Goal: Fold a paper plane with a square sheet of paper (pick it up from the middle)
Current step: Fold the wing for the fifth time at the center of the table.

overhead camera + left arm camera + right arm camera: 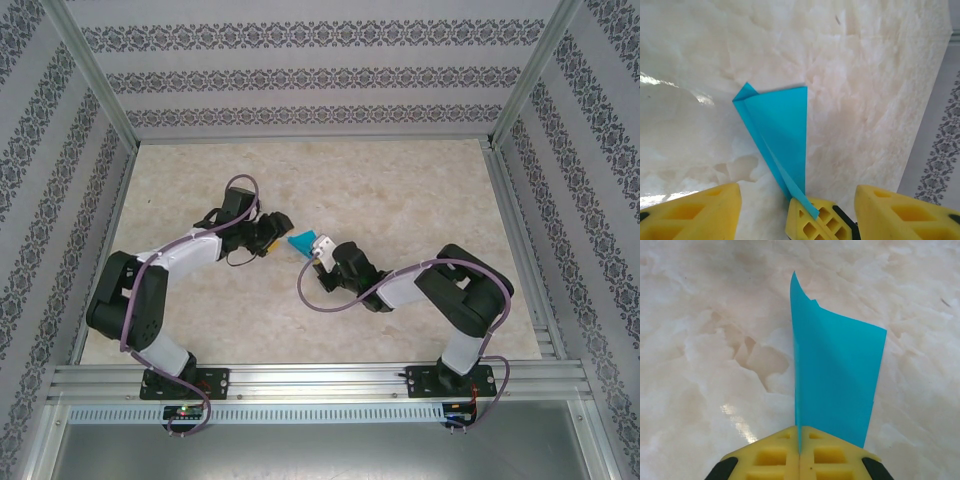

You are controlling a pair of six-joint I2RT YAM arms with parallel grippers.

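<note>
Top view: the paper plane (301,243) is near the middle of the bench (420,190), with the left fingers (272,240) at its 9 o'clock and the right fingers (320,252) at its 4 o'clock.
Left wrist: the left fingers are spread apart and hold nothing.
Right wrist: the right fingers are pinched tight on the plane's lower edge.

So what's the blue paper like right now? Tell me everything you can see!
The paper is thin, bright cyan-blue and plain. It is folded into a slim pointed wedge, with straight creases running along it and a small bent corner at the wide end. The right end effector is shut on its narrow end, so it sticks out over the marbled table, near the middle. The left end effector is open and not touching it.
</note>
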